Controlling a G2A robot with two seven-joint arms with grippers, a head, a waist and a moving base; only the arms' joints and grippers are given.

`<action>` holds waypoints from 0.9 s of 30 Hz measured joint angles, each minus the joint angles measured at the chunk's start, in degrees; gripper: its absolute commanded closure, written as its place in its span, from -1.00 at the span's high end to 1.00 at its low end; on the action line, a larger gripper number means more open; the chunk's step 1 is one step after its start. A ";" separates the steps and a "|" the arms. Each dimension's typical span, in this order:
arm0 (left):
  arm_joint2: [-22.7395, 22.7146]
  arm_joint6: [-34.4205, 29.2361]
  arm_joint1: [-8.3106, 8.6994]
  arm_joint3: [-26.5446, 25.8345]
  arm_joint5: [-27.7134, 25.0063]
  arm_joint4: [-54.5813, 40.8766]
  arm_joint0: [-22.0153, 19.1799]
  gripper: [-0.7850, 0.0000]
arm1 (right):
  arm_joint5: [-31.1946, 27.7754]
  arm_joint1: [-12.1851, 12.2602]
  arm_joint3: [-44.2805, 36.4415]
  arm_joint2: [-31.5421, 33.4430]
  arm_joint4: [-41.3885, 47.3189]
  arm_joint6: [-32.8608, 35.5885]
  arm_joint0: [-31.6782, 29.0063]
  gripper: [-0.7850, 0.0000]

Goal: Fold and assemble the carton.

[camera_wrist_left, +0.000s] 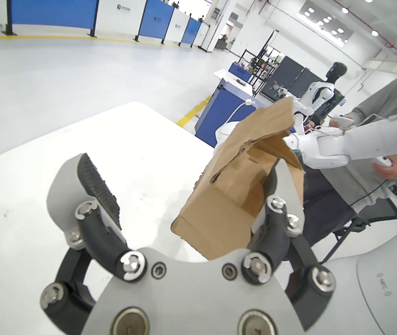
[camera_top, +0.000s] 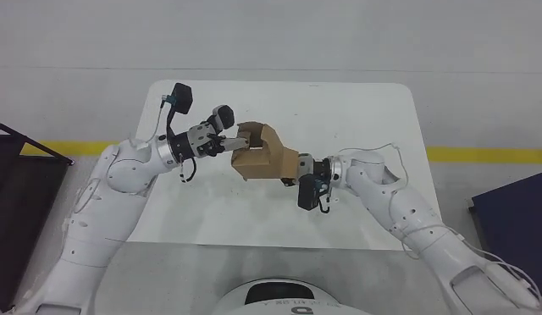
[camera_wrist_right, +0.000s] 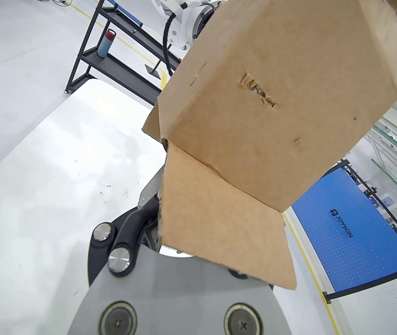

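Clamping the carton over the white table, right end effector faces the splayed left end effector.

L arm bent at elbow, wrist pointing inward. L gripper spread wide, one finger against carton. R arm extended inward from opp. side, R gripper clamped on carton's flap.

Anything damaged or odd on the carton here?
Yes. The carton has a ragged gouge in the middle of one outer panel, with small dents beside it, and a frayed flap edge.
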 measured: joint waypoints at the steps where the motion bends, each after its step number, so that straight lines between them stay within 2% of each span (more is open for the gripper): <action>1: 0.09 -0.96 0.07 0.13 0.81 -0.80 -0.07 1.00 | 0.03 0.02 -0.08 0.03 0.00 0.05 0.03 -1.00; 4: 0.65 -4.02 0.22 0.22 2.94 -4.39 -0.24 1.00 | 0.17 0.09 -0.29 0.09 0.01 0.19 0.05 -1.00; 5: 0.75 -4.81 0.26 0.25 3.34 -5.49 -0.34 0.91 | 0.21 0.12 -0.35 0.09 -0.02 0.28 0.04 -1.00; 7: 0.86 -6.37 0.37 0.30 3.79 -7.15 -0.59 0.49 | 0.32 0.17 -0.54 0.11 -0.07 0.57 -0.01 -1.00; 9: 1.08 -7.27 0.42 0.32 3.92 -9.33 -0.64 -0.11 | 0.49 0.22 -0.74 0.19 0.00 0.81 -0.11 -1.00; 11: 1.23 -8.53 0.50 0.12 4.03 -11.70 -0.82 -0.44 | 0.52 0.28 -0.86 0.29 0.02 1.28 -0.16 -1.00; 13: 1.23 -10.00 0.62 -0.11 4.15 -13.10 -0.99 -0.63 | 0.41 0.33 -0.96 0.39 0.14 1.61 -0.17 -1.00; 15: 1.43 -12.59 0.81 -0.51 4.30 -14.61 -1.15 -0.62 | 0.28 0.38 -1.00 0.47 0.23 1.99 -0.17 -1.00; 17: 1.36 -15.26 1.06 -0.83 4.36 -15.28 -1.50 -0.79 | 0.19 0.42 -1.10 0.49 0.15 2.45 -0.17 -1.00; 19: 1.07 -17.47 1.30 -1.22 4.47 -16.14 -1.70 -0.81 | 0.04 0.46 -1.19 0.48 0.00 3.14 -0.17 -1.00; 22: 0.43 -19.07 1.60 -1.82 5.01 -16.59 -1.75 -1.00 | 0.03 0.49 -1.37 0.46 0.07 3.67 -0.16 -1.00; 27: -0.39 -20.45 2.02 -2.87 6.15 -17.12 -1.29 -1.00 | 0.16 0.55 -1.62 0.49 0.07 4.45 -0.16 -1.00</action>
